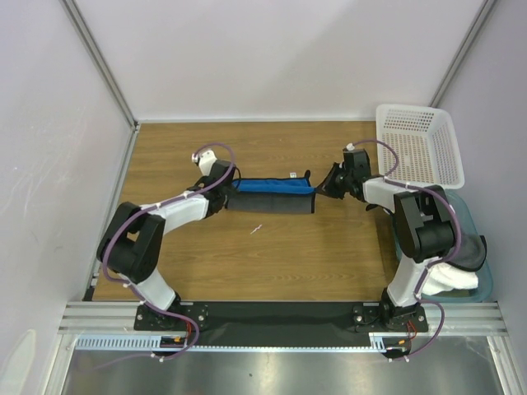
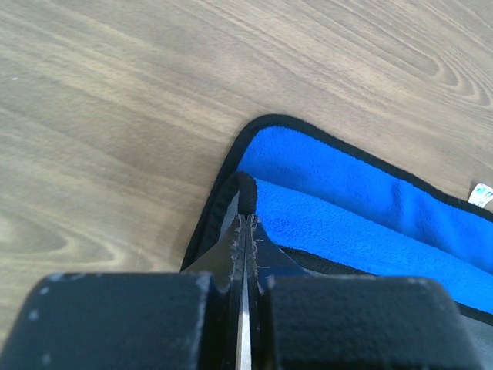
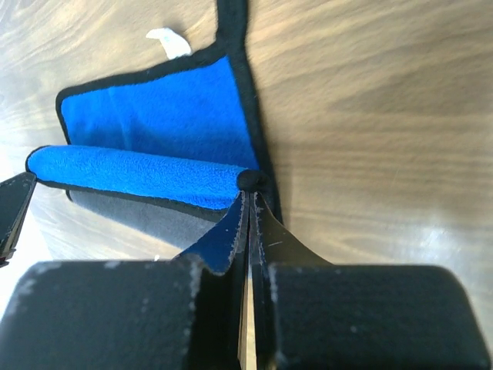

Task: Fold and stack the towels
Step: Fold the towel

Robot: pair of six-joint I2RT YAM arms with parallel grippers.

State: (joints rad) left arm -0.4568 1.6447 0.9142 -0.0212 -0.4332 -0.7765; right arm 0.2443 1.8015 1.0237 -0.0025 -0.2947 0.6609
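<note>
A small towel [image 1: 272,197], blue on one face, dark grey on the other and hemmed in black, is stretched in a long strip across the middle of the wooden table. Its near edge is raised and rolled over the blue face. My left gripper [image 1: 230,186] is shut on the towel's left corner. The left wrist view shows the hem pinched at the fingertips of that gripper [image 2: 245,210] with the towel [image 2: 347,208] running off to the right. My right gripper [image 1: 321,189] is shut on the right corner, and its wrist view shows the gripper [image 3: 250,191] holding the towel [image 3: 154,116] by its rolled edge. A white towel [image 1: 451,278] lies bunched in a bin at the right.
A white perforated basket [image 1: 416,144] stands at the back right corner. A teal bin [image 1: 482,271] beside the right arm's base also holds a dark grey cloth [image 1: 469,251]. A small white scrap [image 1: 257,229] lies on the table in front of the towel.
</note>
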